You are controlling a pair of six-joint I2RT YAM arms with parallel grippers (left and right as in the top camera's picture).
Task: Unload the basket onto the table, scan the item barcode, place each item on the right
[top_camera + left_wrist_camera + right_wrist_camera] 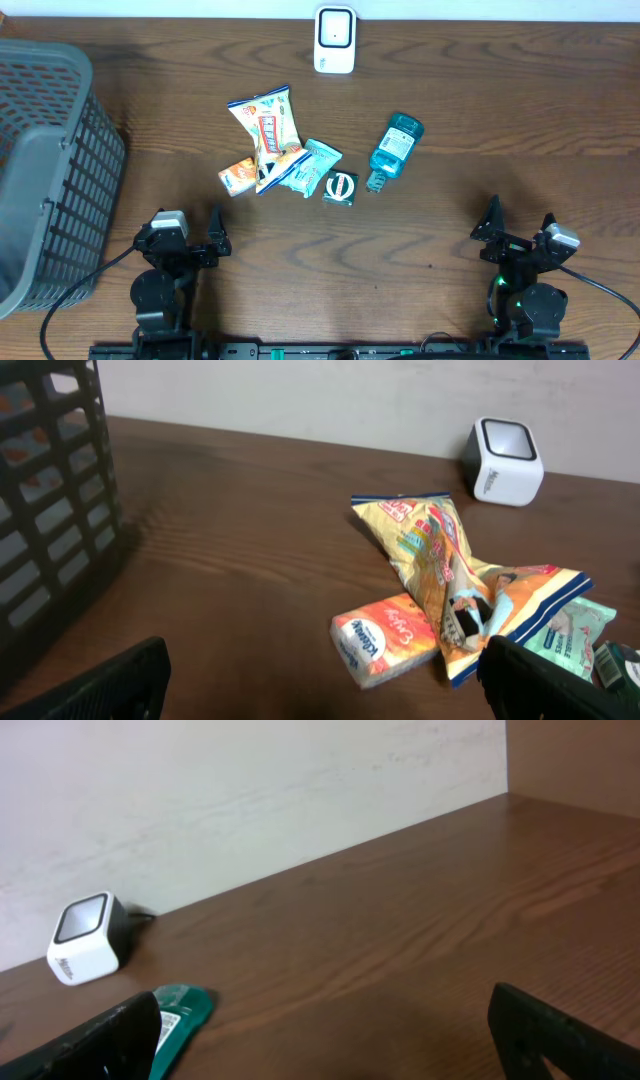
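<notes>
Both arms sit at the near edge of the table point(500, 90). The left gripper point(188, 218) and right gripper point(520, 216) have jaws spread wide, holding and touching nothing. Well ahead of them, mid-table, lie a snack bag point(265, 122), an orange packet point(238, 177), a teal bottle point(397, 143) and a small dark pack point(341, 187), possibly tape. The white scanner point(334, 40) stands at the far edge.

Dark brown wooden table point(420, 240) with visible grain and a soft sheen. The grey basket point(95, 190) is matt plastic lattice. The white scanner point(334, 40) is smooth, glossy plastic with a dark shiny window. The yellow snack bag point(268, 125) is crinkled glossy film, and the orange tissue pack point(238, 176) has soft shiny wrap. The teal bottle point(395, 145) is smooth see-through plastic. The pale wall point(250, 780) looks matt.
</notes>
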